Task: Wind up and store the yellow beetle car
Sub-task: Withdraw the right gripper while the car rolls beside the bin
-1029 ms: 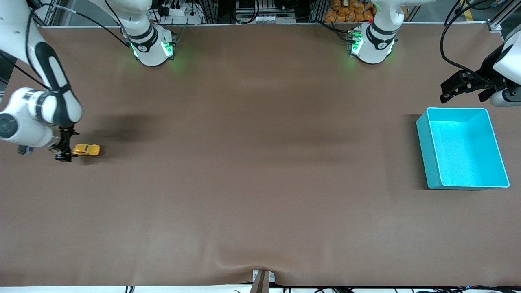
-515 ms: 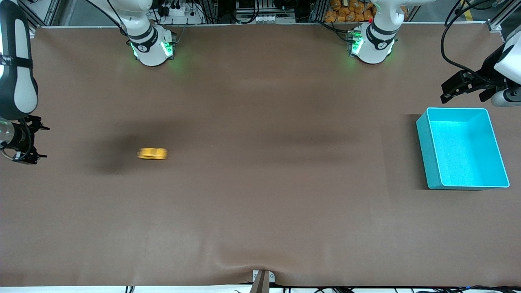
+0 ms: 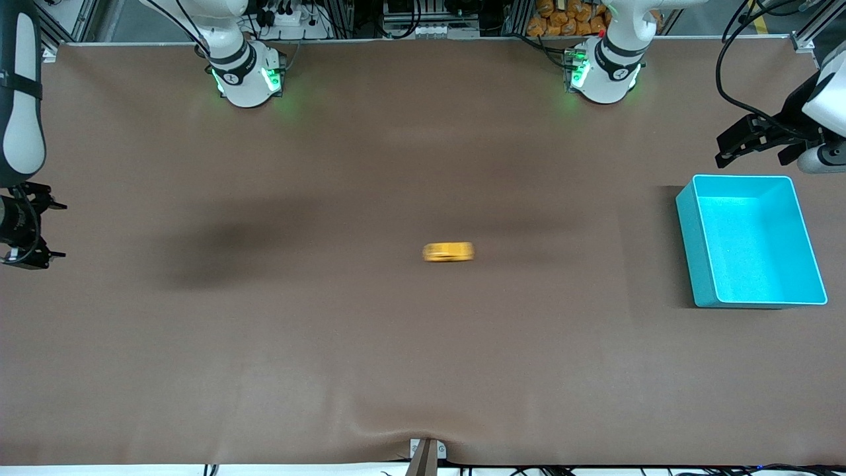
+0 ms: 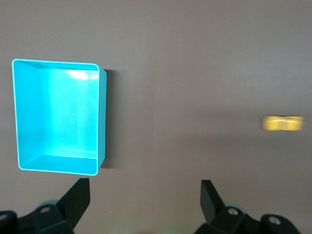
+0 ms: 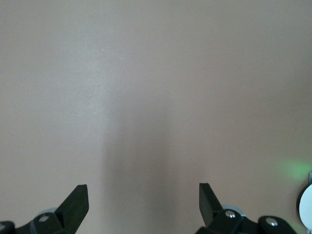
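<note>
The yellow beetle car [image 3: 449,252] is a motion-blurred yellow streak on the brown mat near the table's middle; the left wrist view catches the car [image 4: 282,123] too. Nothing holds it. My right gripper [image 3: 30,228] hangs open and empty over the right arm's end of the table, well away from the car. In the right wrist view the right gripper [image 5: 143,202] has only bare mat between its fingers. My left gripper [image 3: 743,142] waits open above the mat beside the teal bin [image 3: 687,228]; the left gripper [image 4: 145,197] is spread wide with nothing in it.
The teal bin [image 4: 103,117] stands open-topped and holds nothing, at the left arm's end of the table. Both robot bases [image 3: 248,73] stand along the table's edge farthest from the front camera. A small metal bracket [image 3: 426,453] sits at the nearest edge.
The right gripper let go of the car and drew up and away toward its end of the table. The car has rolled across the mat toward the teal bin. The left arm stayed still.
</note>
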